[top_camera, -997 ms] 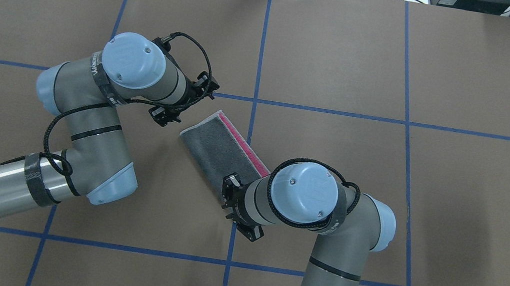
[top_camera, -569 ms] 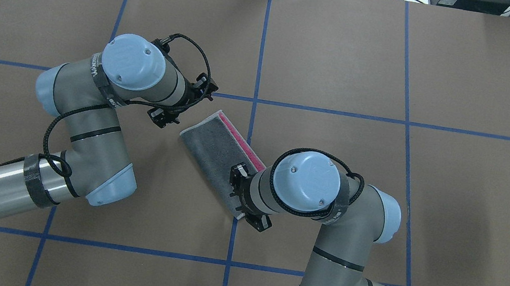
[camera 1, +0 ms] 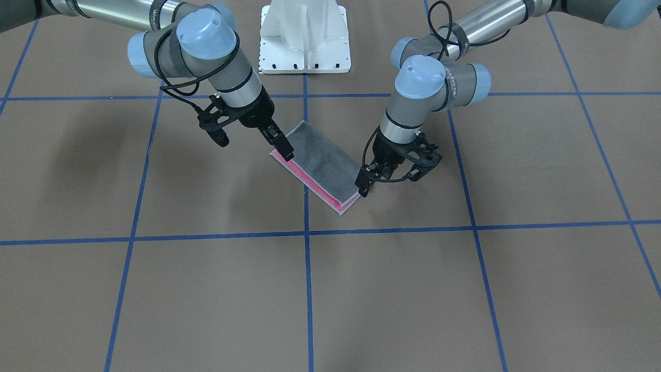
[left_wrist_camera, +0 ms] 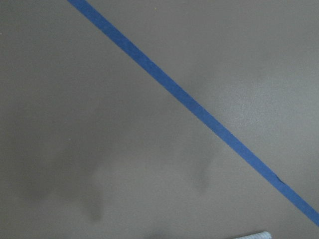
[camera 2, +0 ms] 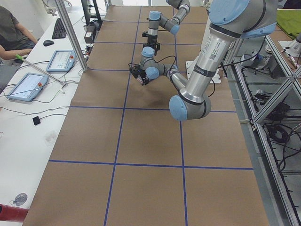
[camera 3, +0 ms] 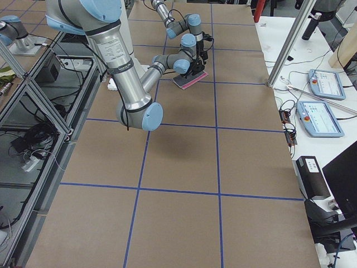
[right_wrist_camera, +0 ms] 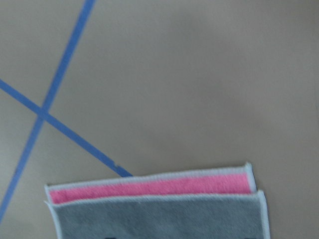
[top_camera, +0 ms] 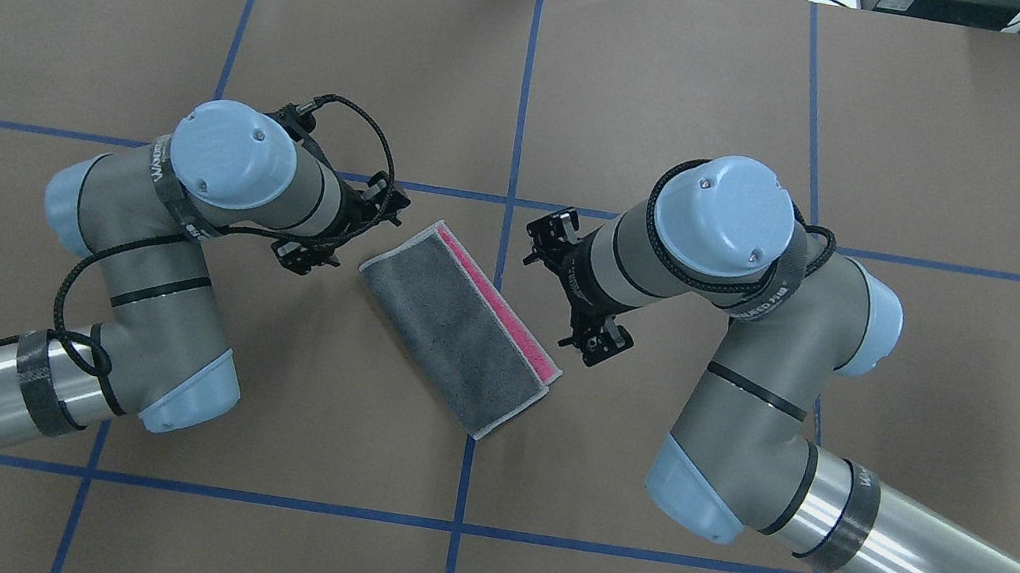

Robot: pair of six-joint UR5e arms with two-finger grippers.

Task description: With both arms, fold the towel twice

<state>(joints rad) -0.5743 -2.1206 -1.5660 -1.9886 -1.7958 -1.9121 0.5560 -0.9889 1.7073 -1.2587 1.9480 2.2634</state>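
The towel (top_camera: pixel 453 329) lies flat near the table's middle, folded once into a slanted rectangle. Dark grey faces up, and a pink strip (top_camera: pixel 497 303) shows along its far-right long edge. My right gripper (camera 1: pixel 285 151) hangs just above that pink edge near one end. It looks open and holds nothing, and the right wrist view shows the towel (right_wrist_camera: pixel 159 214) below it. My left gripper (camera 1: pixel 361 186) hovers by the towel's opposite corner, apparently open and empty. Only a sliver of the towel's border (left_wrist_camera: pixel 254 235) enters the left wrist view. From overhead, both wrists show their fingers.
The white base pedestal (camera 1: pixel 304 36) stands at the robot's side of the table. Blue tape lines (top_camera: pixel 526 77) grid the brown surface. A side bench holds tablets (camera 3: pixel 326 84) and cables, and a person (camera 2: pixel 11 28) sits beside it.
My right arm swung from the towel's near end round to its far-right side, by the pink edge. The left arm drew back slightly to the left. The towel stayed put.
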